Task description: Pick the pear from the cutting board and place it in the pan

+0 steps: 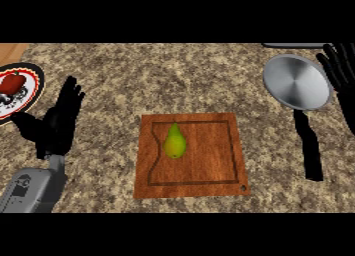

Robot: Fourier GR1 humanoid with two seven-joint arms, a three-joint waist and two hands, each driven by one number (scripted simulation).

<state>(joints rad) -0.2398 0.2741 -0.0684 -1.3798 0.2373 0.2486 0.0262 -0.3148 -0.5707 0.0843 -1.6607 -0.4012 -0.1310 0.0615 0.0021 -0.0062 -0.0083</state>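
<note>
Left robot hand [58, 120] and right robot hand [346, 75] both stand upright, fingers released, flanking the pear [174, 141].

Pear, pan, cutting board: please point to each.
pear [175, 141], head view, middle of its body.
pan [296, 81], head view, bare centre of its bowl.
cutting board [209, 150], head view, bare wood beside the pear.

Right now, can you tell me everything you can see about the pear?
The pear is yellow-green and looks smooth, with a darker shaded side. It is thin at one end and fat and round at the other. It lies on its side on the brown wooden cutting board, a little left of the board's middle, with the thin end pointing to the top of the view. Only the board touches it.
</note>
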